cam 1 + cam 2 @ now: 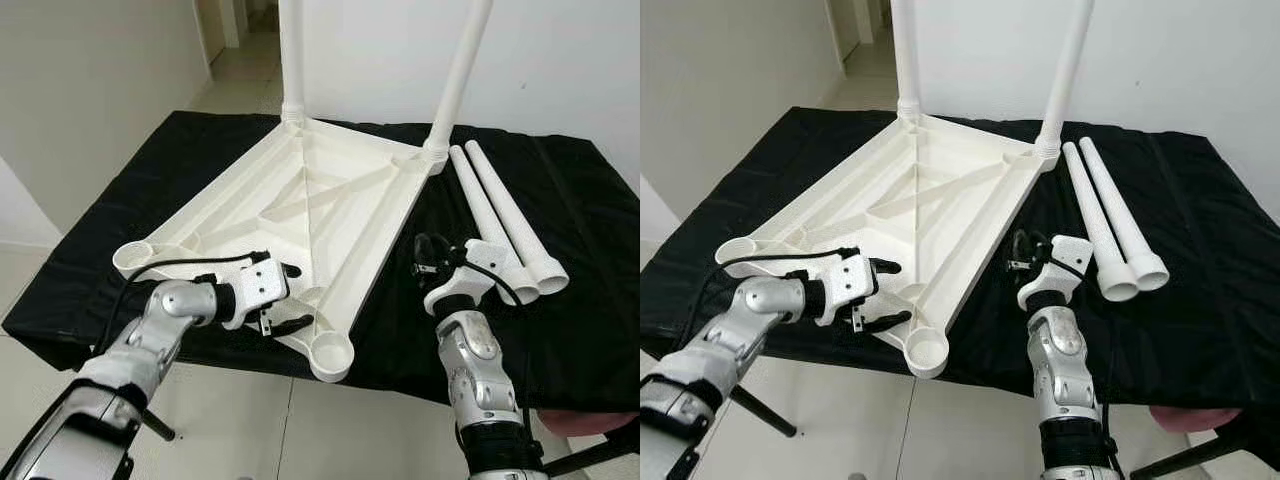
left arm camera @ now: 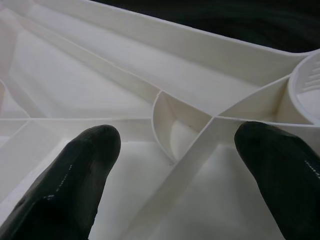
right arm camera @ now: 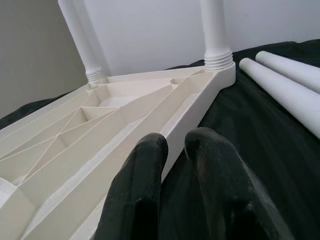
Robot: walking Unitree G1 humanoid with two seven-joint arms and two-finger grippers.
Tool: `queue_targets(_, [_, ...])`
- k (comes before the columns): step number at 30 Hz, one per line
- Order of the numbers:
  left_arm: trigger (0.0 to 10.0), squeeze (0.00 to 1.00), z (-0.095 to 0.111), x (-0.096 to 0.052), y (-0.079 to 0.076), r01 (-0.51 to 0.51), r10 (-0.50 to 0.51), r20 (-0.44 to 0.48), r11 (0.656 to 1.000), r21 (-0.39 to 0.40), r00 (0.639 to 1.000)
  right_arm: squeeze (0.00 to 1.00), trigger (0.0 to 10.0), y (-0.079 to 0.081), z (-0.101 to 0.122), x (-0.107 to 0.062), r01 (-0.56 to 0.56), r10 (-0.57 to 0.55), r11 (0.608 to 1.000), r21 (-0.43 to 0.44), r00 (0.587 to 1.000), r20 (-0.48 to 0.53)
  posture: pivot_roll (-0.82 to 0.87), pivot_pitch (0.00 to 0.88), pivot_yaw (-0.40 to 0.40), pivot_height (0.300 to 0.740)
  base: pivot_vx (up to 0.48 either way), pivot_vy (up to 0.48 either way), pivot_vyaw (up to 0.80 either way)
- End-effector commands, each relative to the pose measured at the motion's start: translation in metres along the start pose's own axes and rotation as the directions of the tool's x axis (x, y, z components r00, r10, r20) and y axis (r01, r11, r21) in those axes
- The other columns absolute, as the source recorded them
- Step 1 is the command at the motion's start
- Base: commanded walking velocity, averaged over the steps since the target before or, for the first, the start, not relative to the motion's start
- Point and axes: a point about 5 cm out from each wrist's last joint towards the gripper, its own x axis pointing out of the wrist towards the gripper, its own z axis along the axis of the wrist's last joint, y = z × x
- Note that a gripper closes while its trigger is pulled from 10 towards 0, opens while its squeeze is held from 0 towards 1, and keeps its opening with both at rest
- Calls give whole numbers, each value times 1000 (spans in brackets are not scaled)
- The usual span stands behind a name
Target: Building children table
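Left gripper [image 1: 288, 298], jaws open, over the upturned table [image 1: 300, 200]; its near corner overhangs. Right gripper [image 3: 175, 145], jaws closed, empty, beside it. Loose legs [image 1: 500, 215] could roll if bumped.

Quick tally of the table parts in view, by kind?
Upturned tabletop: 1
Legs already screwed in: 2
Loose legs lying on the black cloth: 2
Empty leg sockets: 2
Total: 5 parts, 2 sockets to fill.

Two silver jointed arms end in white wrist blocks, black cables and long black fingers: left gripper [image 1: 285, 298], right gripper [image 1: 424, 250].
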Motion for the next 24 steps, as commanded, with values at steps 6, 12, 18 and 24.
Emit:
queue_targets(6, [10000,0,-31,-2,-3,3,-22,-83,976,-220,996,0,10000,-1,3,1,15,-15,1000,4,1000,13,-108,0,65,740,0,0,0])
queue_targets(12, [10000,0,-38,-1,-4,-6,-25,-126,970,-242,992,0,10000,-1,3,0,22,-23,1000,6,1000,14,-112,0,68,740,0,0,0])
queue_targets(18, [10000,0,-43,4,-11,28,-59,-178,984,-176,982,0,10000,1,3,1,25,-25,1000,12,1000,17,-119,0,74,740,0,0,0])
queue_targets(24, [10000,0,-44,7,-19,138,-158,-210,985,-106,965,0,10000,1,4,1,26,-27,1000,14,999,21,-118,0,77,740,0,0,0])
